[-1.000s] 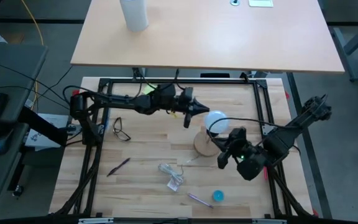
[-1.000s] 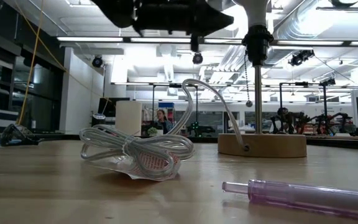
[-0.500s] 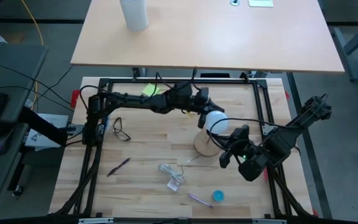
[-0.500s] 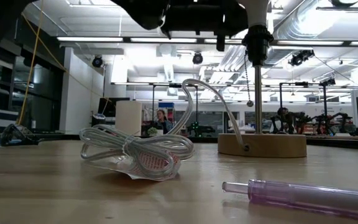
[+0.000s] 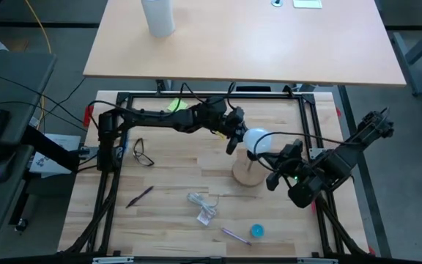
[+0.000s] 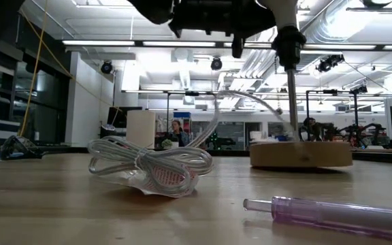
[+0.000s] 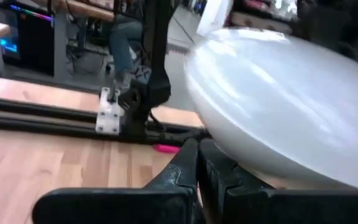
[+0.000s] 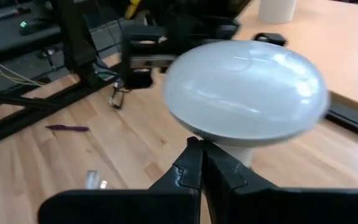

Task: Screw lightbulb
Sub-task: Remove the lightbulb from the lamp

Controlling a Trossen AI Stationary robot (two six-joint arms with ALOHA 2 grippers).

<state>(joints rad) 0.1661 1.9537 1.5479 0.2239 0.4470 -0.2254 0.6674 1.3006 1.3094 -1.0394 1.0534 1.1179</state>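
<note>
The lightbulb (image 5: 258,141) sits in its socket, both grippers closed, holding nothing.

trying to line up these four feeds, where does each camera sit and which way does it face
High view: above the table, looking steeply down at an angle; both arms, left gripper and right gripper flanking the lightbulb.
Low view: at tabletop height, looking level across the coiled cable into the room; an arm shows overhead.
Left wrist view: on the left arm, past its shut fingers, the lightbulb close.
Right wrist view: on the right arm, past its shut fingers, the lightbulb ahead.
Shared: both wrist views show the lightbulb.
</note>
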